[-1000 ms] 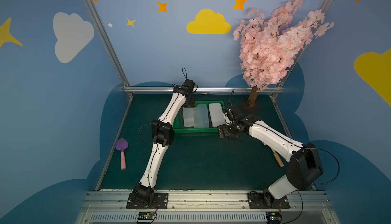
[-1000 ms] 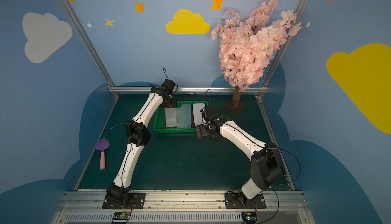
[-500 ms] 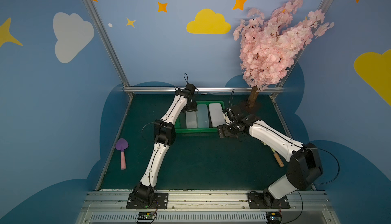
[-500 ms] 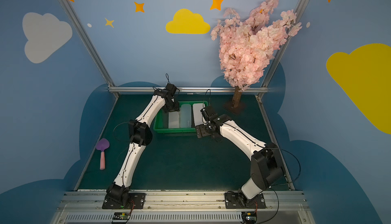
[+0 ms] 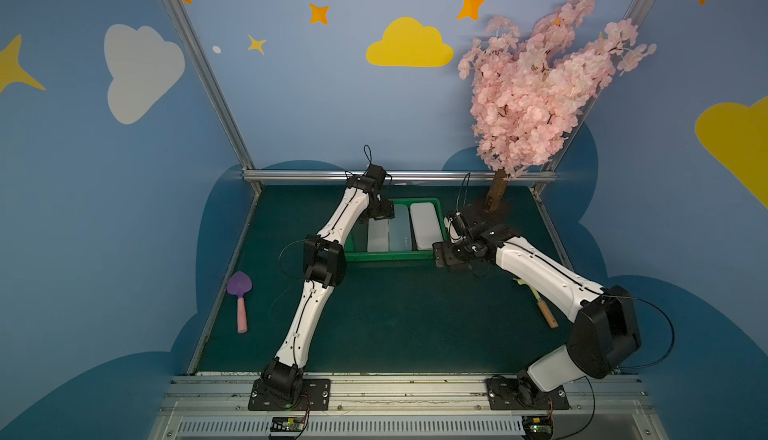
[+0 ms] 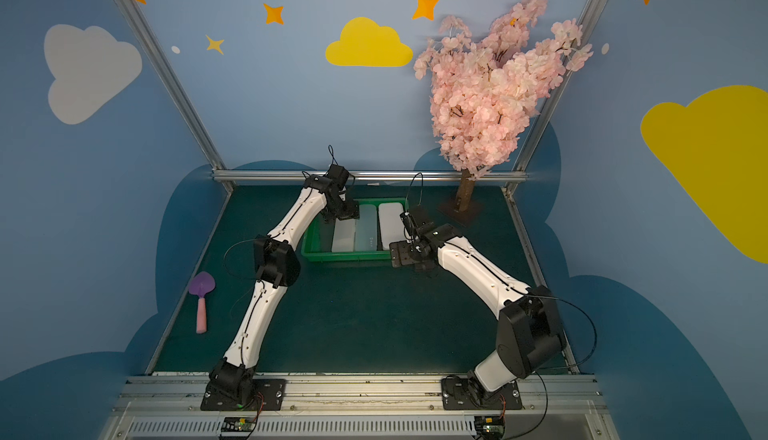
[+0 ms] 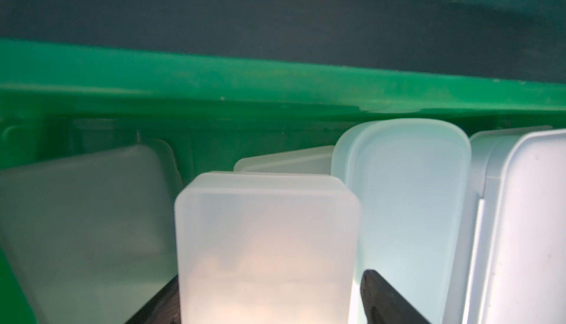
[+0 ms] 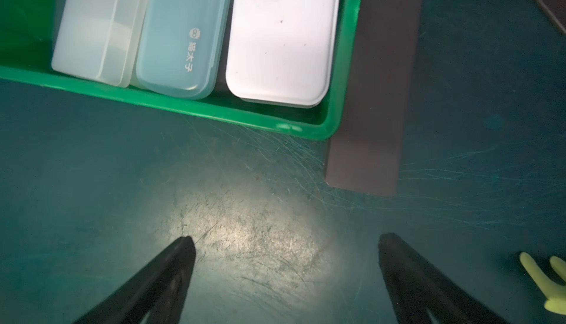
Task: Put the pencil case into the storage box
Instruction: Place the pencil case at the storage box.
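Several cases lie in the storage box (image 8: 183,106). Left hand (image 7: 269,279) straddles the frosted pencil case (image 7: 266,230) there, grip unclear; right hand (image 8: 288,238) spread, empty. A snagging finger (image 7: 386,301) could drag it out.

The storage box (image 8: 183,108) is glossy plastic, pencil cases (image 8: 179,31) frosted, table (image 8: 245,230) scratched matt.

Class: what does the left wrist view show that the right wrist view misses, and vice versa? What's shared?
Left wrist only: the left gripper flanking the frosted case, a greyish case beside it. Right wrist only: the open right gripper over the mat, a dark slab, a yellow-green tool. Both: the storage box, frosted case, blue case, white case.
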### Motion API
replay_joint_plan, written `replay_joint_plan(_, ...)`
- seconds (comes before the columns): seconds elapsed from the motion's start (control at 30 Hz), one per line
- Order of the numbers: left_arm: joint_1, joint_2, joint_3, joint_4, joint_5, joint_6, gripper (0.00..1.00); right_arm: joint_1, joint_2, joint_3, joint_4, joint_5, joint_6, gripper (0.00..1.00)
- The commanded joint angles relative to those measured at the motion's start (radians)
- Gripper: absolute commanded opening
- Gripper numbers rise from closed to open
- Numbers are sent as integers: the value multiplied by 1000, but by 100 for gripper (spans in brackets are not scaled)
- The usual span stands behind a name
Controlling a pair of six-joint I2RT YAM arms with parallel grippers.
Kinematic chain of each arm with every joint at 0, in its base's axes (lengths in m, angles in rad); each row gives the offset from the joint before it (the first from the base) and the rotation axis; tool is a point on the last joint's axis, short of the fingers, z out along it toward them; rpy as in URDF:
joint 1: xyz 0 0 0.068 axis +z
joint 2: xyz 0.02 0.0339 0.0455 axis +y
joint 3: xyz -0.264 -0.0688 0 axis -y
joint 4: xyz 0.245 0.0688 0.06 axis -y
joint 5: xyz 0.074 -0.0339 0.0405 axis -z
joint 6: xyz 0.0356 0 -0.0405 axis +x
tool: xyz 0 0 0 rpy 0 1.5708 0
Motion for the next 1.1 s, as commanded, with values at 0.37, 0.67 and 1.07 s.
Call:
replay_joint_plan(0.37, 4, -76, -77, -42, -78, 59, 66, -51, -75, -47, -34, 23, 62, 98)
replay_joint_plan(0.67, -15, -89, -77, -39, -32, 34, 86, -107, -78, -49, -34, 39, 80, 99)
replay_joint_plan(1.07, -18, -334, -91, -88, -103, 28, 100, -259, 25, -48, 16, -31, 110, 99)
